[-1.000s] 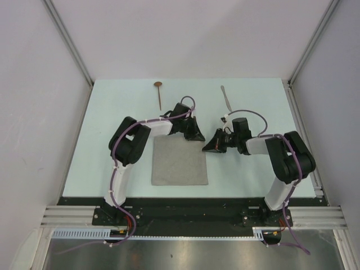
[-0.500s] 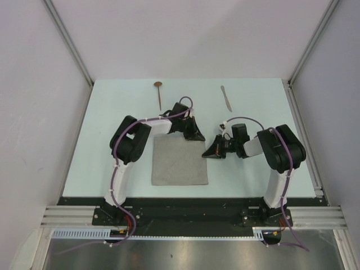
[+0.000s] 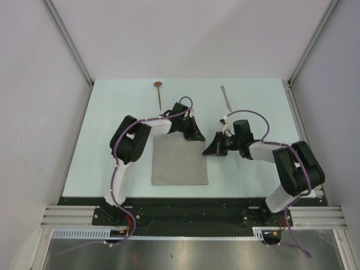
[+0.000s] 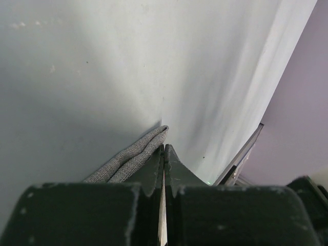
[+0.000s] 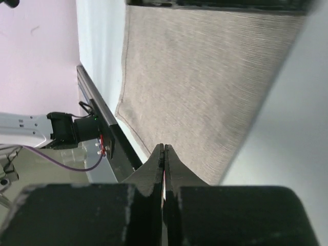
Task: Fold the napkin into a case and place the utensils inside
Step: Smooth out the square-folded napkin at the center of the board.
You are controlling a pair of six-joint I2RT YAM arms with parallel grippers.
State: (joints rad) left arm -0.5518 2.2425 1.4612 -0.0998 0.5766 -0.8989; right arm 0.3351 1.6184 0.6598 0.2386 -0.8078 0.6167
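The grey-beige napkin [image 3: 180,161] lies flat as a square on the pale table between the arms. My left gripper [image 3: 200,138] is shut at its far right corner; in the left wrist view the cloth's doubled edge [image 4: 132,160] lies against the left finger, not between the jaws [image 4: 164,147]. My right gripper [image 3: 206,152] is shut just off the napkin's right edge, and the cloth [image 5: 205,77] spreads beyond its tips [image 5: 164,146]. The spoon [image 3: 159,93] with a copper bowl lies at the far left, the silver knife [image 3: 226,98] at the far right. Neither utensil is touched.
Pale walls with aluminium posts close in the table on three sides. A black rail [image 3: 185,201] runs along the near edge by the arm bases. A metal side rail [image 4: 240,160] shows past the left gripper. The table's right edge strip [image 3: 301,135] lies close to the right arm's elbow.
The right arm's elbow has swung outward to the right while its gripper stayed by the napkin's right edge. The left arm and the napkin have not moved.
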